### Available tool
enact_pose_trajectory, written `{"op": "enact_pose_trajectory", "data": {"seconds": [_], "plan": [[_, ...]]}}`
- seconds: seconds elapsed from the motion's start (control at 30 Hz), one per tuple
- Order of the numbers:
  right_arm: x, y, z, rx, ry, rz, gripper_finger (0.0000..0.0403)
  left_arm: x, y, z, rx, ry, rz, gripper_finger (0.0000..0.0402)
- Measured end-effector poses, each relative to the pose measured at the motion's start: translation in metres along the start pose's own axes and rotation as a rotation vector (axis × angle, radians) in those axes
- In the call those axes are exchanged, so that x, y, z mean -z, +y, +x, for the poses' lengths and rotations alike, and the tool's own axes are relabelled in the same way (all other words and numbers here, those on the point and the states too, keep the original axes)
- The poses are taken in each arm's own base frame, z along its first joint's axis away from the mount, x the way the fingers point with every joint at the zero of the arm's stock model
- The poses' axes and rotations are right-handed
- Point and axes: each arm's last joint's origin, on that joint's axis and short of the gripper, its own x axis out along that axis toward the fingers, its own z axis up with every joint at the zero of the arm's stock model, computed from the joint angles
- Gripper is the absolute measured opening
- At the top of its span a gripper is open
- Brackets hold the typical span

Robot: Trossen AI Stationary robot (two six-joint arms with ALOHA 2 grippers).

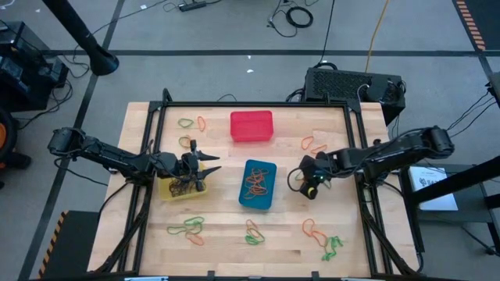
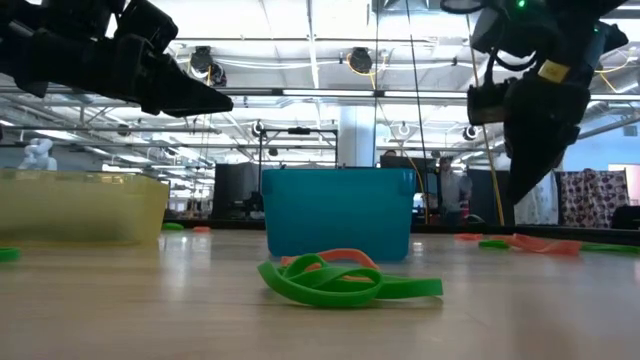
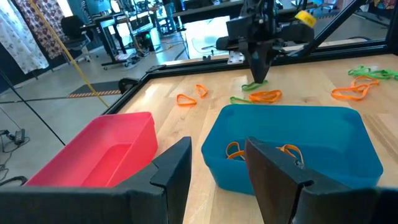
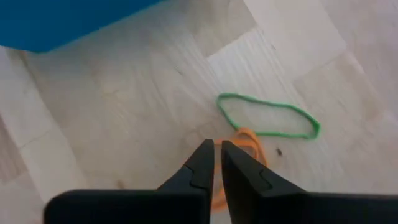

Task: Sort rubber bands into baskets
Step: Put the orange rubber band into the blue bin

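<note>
- The right gripper (image 4: 214,163) has its jaws drawn almost together, only a thin slit between the tips, held a little above the wood right over an orange rubber band (image 4: 247,144); whether the band is actually pinched between them I cannot tell, since the fingers hide that part of it.
- That orange band peeks out just right of the tips in the lower centre of the right wrist frame and trails down behind the fingers.
- Touching it, up and to the right, lies a green rubber band (image 4: 268,116), a flattened loop with its long axis running left to right across the frame.
- The blue basket (image 1: 258,185), mid-frame in the high view and already holding orange bands, sits just left of the right gripper.
- The left gripper (image 1: 205,169) hangs with jaws spread and empty over the yellow basket (image 1: 168,190), left of centre.
- The red basket (image 1: 251,126) sits upper centre.
</note>
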Motion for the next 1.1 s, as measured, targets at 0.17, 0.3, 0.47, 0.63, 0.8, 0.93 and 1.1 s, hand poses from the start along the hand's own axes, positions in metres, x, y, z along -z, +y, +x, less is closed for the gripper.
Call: {"op": "enact_pose_trajectory", "data": {"seconds": [0.17, 0.3, 0.47, 0.63, 0.8, 0.93, 1.1], "plan": [[0.002, -0.003, 0.009, 0.094, 0.022, 0.051, 0.0075, 0.0, 0.0, 0.0, 0.0, 0.0, 0.0, 0.0157], [0.004, -0.004, 0.016, 0.14, 0.055, 0.069, 0.0132, 0.0, 0.0, 0.0, 0.0, 0.001, 0.0, 0.0157], [0.005, -0.003, 0.024, 0.139, 0.099, 0.068, 0.0179, 0.0, 0.0, 0.0, 0.0, 0.001, 0.001, 0.0157], [0.007, -0.003, 0.03, 0.158, 0.126, 0.06, 0.0184, 0.0, 0.0, 0.0, 0.0, 0.003, 0.002, 0.0157], [0.008, -0.003, 0.035, 0.172, 0.142, 0.055, 0.0154, 0.0, 0.0, 0.0, 0.001, 0.003, 0.002, 0.0157], [0.009, -0.003, 0.041, 0.192, 0.162, 0.049, 0.011, 0.0, 0.0, 0.0, 0.001, 0.003, 0.002, 0.0157], [0.009, -0.002, 0.044, 0.189, 0.173, 0.012, 0.0041, 0.0, 0.0, 0.0, 0.001, 0.003, 0.002, 0.0157]]}}
